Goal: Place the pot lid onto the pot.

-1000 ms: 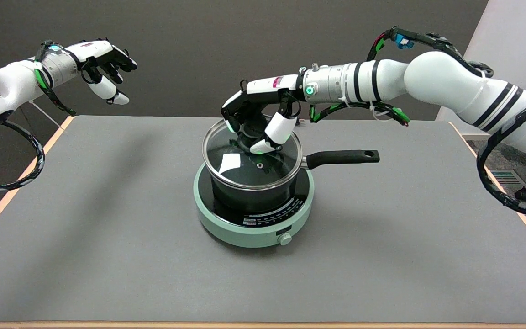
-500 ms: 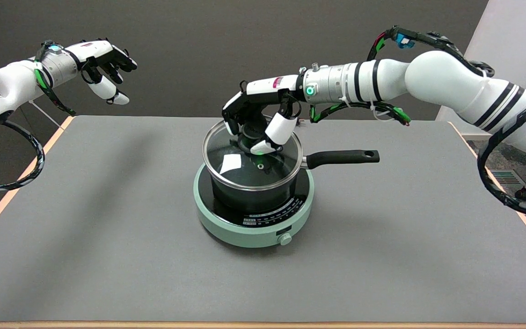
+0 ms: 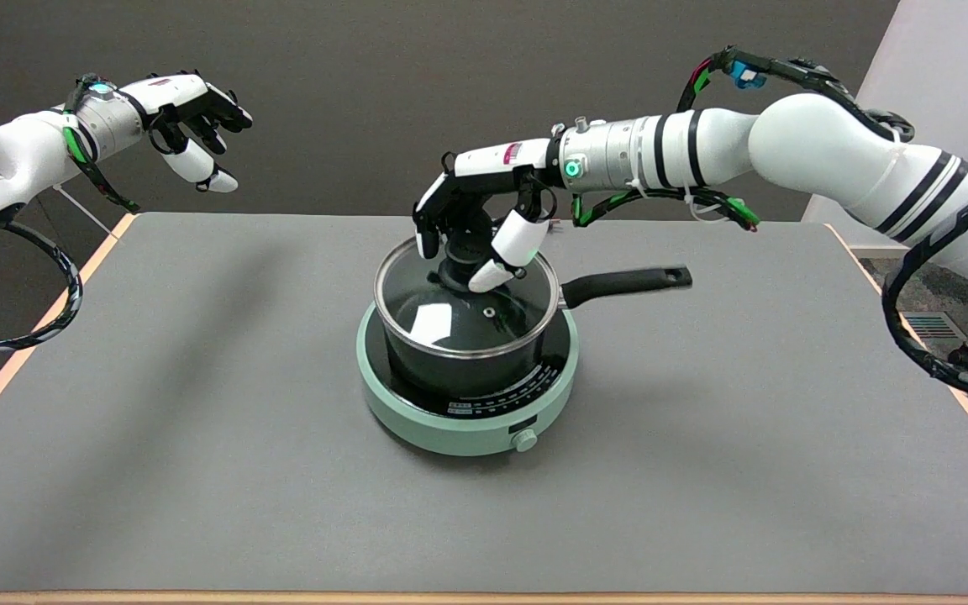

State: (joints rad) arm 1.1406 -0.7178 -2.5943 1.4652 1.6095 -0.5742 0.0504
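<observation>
A glass pot lid [image 3: 467, 307] with a steel rim lies flat on the black pot [image 3: 459, 365], closing it. The pot stands on a mint-green hob [image 3: 417, 416], its long black handle [image 3: 627, 284] pointing right. My right hand [image 3: 471, 239] hovers over the lid's black knob [image 3: 455, 267]. Its fingers [image 3: 425, 235] curve down on the knob's left and its thumb [image 3: 507, 248] on the right. A small gap shows between the fingers and the knob, so the hand holds nothing.
The hob has a control dial [image 3: 524, 439] on its front edge. The grey table [image 3: 198, 437] has orange edges at left and right. The idle left hand [image 3: 194, 118] hangs in the air at the upper left.
The lid has gone from tilted to lying flat on the pot. My right hand has stayed at about the same height and its fingers have loosened from the knob. The pot handle has swung slightly backward.
</observation>
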